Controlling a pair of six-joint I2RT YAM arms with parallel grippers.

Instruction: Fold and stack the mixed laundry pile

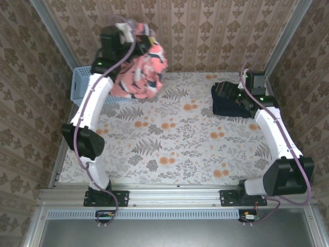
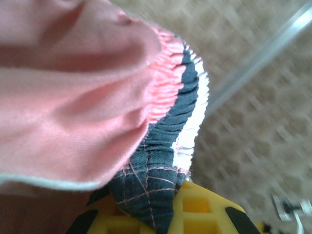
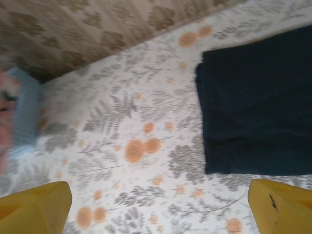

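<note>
Grey-and-orange surface [image 1: 169, 139]: a leaf and flower print covers it. It carries the folded garment on its far right side and the basket at its far left corner.
Basket [image 1: 79, 85]: light blue plastic with holes, partly hidden behind the left arm and the hanging cloth.
Coral-pink garment [image 1: 140, 72]: up in the air over the far left of the surface, over the right part of the basket and to the right of it. It hangs bunched from the left gripper, and I cannot tell if its lowest edge touches anything.
Navy garment [image 1: 226, 103]: lies flat on the far right of the surface as a neat dark rectangle. To me it looks already folded.
Left gripper [image 2: 165, 214]: closed tight on the gathered elastic edge of the coral-pink garment.
Right gripper [image 3: 158, 209]: fingers spread wide with nothing between them, above the surface just beside the navy garment.
Handling: I judge both pieces light, soft and limp. They will sag and crumple, not keep a shape, so nothing can break, but a fold can easily slide open.
Where to hold: the elastic waistband is thicker and should give a sure pinch. For spreading, I think two corners of that band, one for each gripper, would serve best.
Count: two garments, one basket, two arms, two grippers.
</note>
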